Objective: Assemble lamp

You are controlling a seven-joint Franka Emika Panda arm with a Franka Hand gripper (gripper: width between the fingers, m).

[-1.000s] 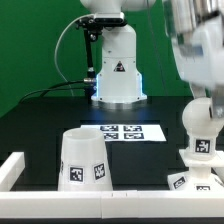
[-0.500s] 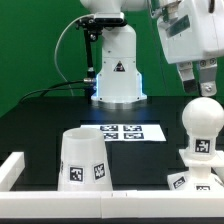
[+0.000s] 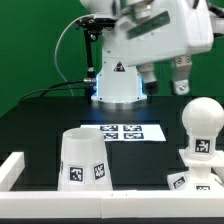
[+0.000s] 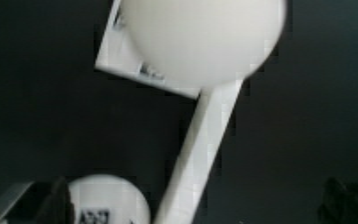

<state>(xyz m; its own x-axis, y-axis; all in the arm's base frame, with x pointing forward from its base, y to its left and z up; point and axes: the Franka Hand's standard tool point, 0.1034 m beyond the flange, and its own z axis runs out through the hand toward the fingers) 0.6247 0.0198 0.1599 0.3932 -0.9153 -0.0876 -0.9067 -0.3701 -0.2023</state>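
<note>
The round bulb (image 3: 203, 122) stands upright on its neck in the angular base (image 3: 196, 176) at the exterior view's right front. The cone shade (image 3: 83, 158) stands at the left front. My gripper (image 3: 165, 82) hangs open and empty high above the table, up and to the left of the bulb, touching nothing. The wrist view is blurred: a big white round part (image 4: 197, 40) over an angular tagged corner (image 4: 130, 62), and a smaller white round tagged part (image 4: 101, 198). I cannot tell which parts these are.
The marker board (image 3: 122, 131) lies on the black table in front of the white robot pedestal (image 3: 117, 78). A white rail (image 3: 10, 168) borders the table's left front and shows as a long white bar in the wrist view (image 4: 201, 150).
My gripper has left the bulb, risen and swung toward the exterior view's left, tilting as it went. The bulb stays standing on the base. The shade has not moved.
</note>
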